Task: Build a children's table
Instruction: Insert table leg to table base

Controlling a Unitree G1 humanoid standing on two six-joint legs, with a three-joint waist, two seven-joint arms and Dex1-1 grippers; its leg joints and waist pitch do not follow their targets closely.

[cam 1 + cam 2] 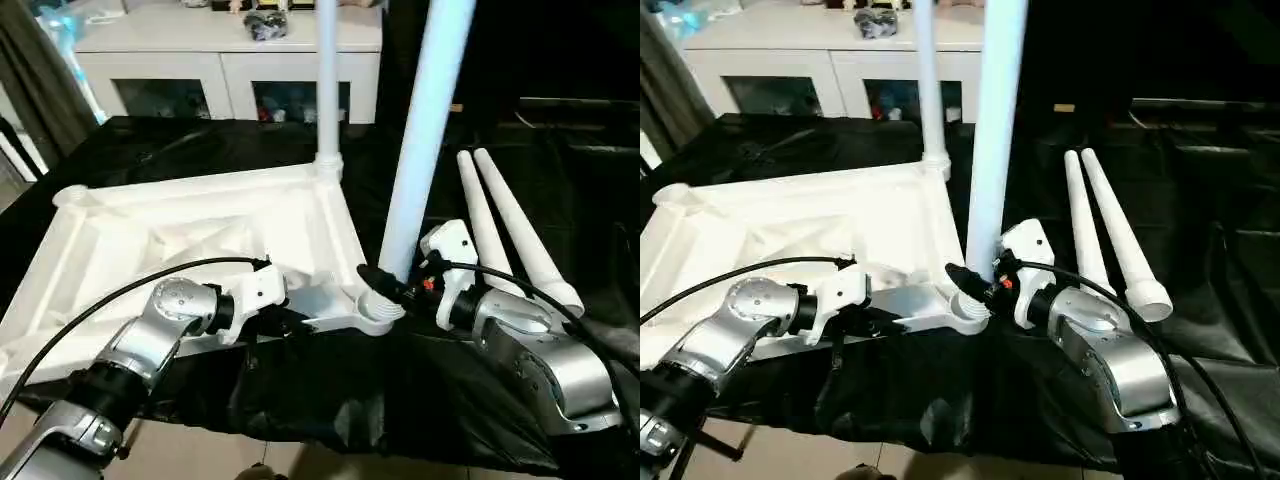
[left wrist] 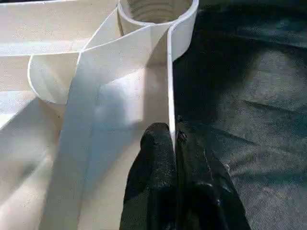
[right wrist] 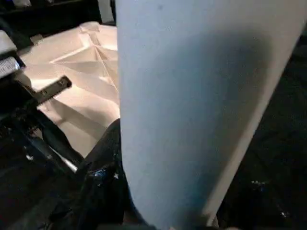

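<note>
Ribbed white plastic tabletop (image 1: pixel 200 225), underside up on a black-draped desk (image 1: pixel 180 145). One tapered round leg (image 1: pixel 327 80) stands upright in the far corner socket; another leg (image 1: pixel 420 140) rises slightly tilted from the near socket, right gripper (image 1: pixel 385 285) fingers clamped around its base. Left gripper (image 2: pixel 173 158) fingers pinch the tabletop's thin edge wall. Two spare legs (image 1: pixel 510 225) lie alongside, wide ends nearest the robot

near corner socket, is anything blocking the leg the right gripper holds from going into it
Nothing visible does. The leg held by the right gripper already stands with its lower end at the near corner socket. The left gripper pinches the tabletop rim, off to the side.
</note>
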